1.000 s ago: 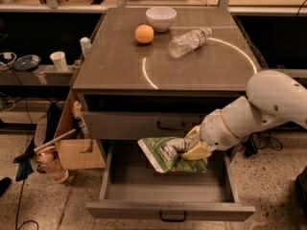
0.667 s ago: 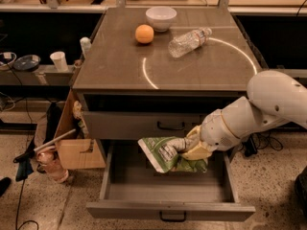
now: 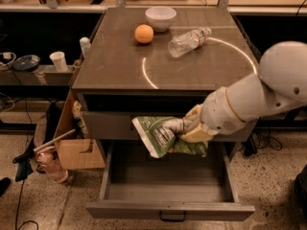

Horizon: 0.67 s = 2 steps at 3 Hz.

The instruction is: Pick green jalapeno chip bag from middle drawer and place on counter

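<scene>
Camera view has the green jalapeno chip bag point(image 3: 160, 135) up in the air, pinched at its right end by the jaws, which are closed tight on the crinkled foil. The rest of the bag sticks out to their left, its lower corner dipping. Directly below the jaws the middle drawer point(image 3: 168, 210) stands pulled out, black handle on its front panel, and the bag hangs clear of the drawer's floor. Just behind the jaws is the grey cabinet face, and above them runs the front edge of the surface point(image 3: 110, 66). Far back on it from the jaws lie an orange point(image 3: 144, 33), a white bowl point(image 3: 160, 17) and a clear water bottle point(image 3: 188, 41) on its side. The white arm point(image 3: 254, 97) comes in from their right. Off to their left, a cardboard box point(image 3: 72, 150) sits on the floor.
</scene>
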### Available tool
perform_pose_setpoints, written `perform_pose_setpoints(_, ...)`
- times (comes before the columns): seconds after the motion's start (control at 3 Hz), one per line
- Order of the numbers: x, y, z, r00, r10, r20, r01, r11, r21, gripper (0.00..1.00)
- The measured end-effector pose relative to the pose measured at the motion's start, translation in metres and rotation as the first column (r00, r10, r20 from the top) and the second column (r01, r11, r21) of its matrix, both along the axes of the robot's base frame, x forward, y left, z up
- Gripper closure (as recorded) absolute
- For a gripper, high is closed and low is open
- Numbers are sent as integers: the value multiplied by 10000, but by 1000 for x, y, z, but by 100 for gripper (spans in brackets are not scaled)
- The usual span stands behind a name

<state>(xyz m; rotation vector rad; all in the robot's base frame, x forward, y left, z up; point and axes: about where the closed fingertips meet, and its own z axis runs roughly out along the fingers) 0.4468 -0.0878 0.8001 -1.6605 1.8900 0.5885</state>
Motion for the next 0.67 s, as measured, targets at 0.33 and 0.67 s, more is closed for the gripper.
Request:
perform_pose_setpoints(0.33, 11, 6, 38, 9955, -54, 944, 80, 9996, -280, 100)
perform_pose_setpoints(0.67, 20, 10, 68, 9870, -98, 1605, 182, 9985, -510, 100)
